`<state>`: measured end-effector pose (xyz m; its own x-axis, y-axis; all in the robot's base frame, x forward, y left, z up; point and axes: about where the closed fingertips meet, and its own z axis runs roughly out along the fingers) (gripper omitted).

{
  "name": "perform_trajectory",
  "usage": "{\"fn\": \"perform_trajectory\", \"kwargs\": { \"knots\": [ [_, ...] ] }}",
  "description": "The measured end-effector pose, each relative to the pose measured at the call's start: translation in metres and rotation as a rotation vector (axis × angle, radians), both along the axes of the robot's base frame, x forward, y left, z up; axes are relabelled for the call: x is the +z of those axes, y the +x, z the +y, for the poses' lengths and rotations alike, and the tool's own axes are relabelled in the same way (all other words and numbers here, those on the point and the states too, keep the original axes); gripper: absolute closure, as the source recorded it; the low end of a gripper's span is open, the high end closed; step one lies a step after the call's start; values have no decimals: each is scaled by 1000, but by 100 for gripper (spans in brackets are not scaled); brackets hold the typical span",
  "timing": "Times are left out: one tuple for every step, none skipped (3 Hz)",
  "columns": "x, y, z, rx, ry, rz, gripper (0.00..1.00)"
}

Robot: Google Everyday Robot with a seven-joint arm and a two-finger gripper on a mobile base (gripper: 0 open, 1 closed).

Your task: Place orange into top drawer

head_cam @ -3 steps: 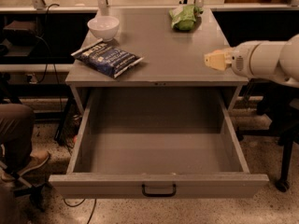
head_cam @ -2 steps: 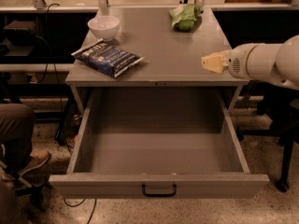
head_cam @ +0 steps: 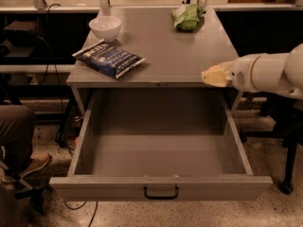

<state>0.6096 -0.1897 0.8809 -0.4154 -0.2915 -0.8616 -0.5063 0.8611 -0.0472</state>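
Far left, below table height: a person's trousered leg (head_cam: pixel 14 129) and shoe (head_cam: pixel 29 166), close to the left near corner of the drawer but apart from it.

On the grey table top (head_cam: pixel 184 51), left far corner: white bowl (head_cam: pixel 105 27), upright, just inside the left edge. Nearer and slightly right: dark blue snack bag (head_cam: pixel 110 59), lying flat, its left corner at the left edge, its near corner short of the front edge. Centre of the top bare through to the front edge. Right far corner: green wrinkled bag (head_cam: pixel 188 17), well apart from the bowl and the blue bag.

Below the top: top drawer (head_cam: pixel 118 187) pulled out toward the near side, side walls and front panel standing above a bare grey floor. Black handle (head_cam: pixel 161 193) centred on the front panel. Open room above the drawer across its whole width, bounded at the far side by the table's front edge.

Right: gripper (head_cam: pixel 214 75), pale yellow tip pointing left, level with the table's front right corner and above the drawer's far right corner, touching neither. Grip state: closed. White arm (head_cam: pixel 272 72) behind it, running off the right edge. Orange not made out anywhere in view. Black chair leg (head_cam: pixel 289 167) on the floor, right of the drawer.
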Motion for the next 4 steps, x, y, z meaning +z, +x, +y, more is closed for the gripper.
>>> {"fn": "perform_trajectory", "kwargs": {
  "knots": [
    [-36, -42, 18, 122, -103, 55, 100],
    [-107, -81, 39, 202, -159, 150, 100],
    [-107, -81, 39, 202, -159, 149, 100],
    [-125, -76, 52, 193, -124, 173, 100]
  ]
}}
